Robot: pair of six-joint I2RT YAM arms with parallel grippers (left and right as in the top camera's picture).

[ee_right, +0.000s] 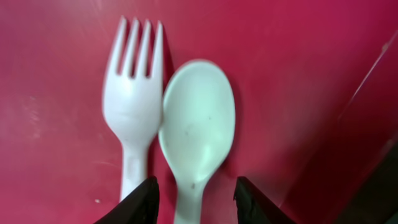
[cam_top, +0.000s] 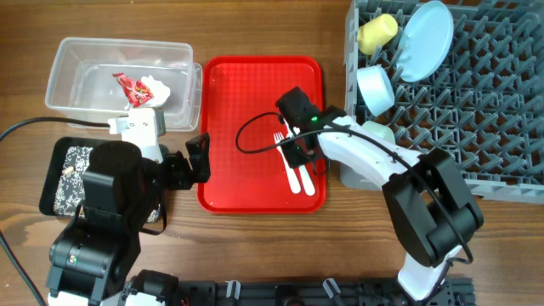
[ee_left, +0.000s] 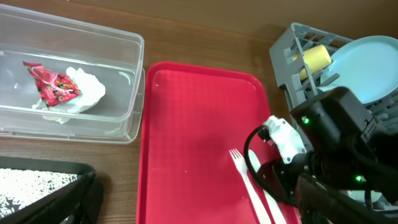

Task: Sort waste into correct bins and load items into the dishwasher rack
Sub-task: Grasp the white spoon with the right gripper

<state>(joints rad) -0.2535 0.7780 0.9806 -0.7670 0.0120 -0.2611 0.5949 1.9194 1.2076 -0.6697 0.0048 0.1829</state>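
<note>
A white fork [ee_right: 134,99] and a white spoon [ee_right: 198,118] lie side by side on the red tray [cam_top: 246,102]. My right gripper [ee_right: 197,199] is down over them, open, its jaws on either side of the spoon's handle with a gap on both sides. From overhead it [cam_top: 297,153] hides most of the spoon. The fork's tines [cam_top: 279,136] stick out beyond it. My left gripper [cam_top: 199,159] hangs open and empty at the tray's left edge. The red-and-white wrapper [cam_top: 132,87] and white tissue [cam_top: 159,90] lie in the clear tub [cam_top: 85,51].
The grey dishwasher rack [cam_top: 476,110] at the right holds a pale blue plate [cam_top: 425,38], a yellow cup [cam_top: 376,32] and two bowls [cam_top: 375,87]. A black tray [cam_top: 51,183] with crumbly scraps [cam_top: 76,161] sits under my left arm. A black cable [cam_top: 255,127] loops over the red tray.
</note>
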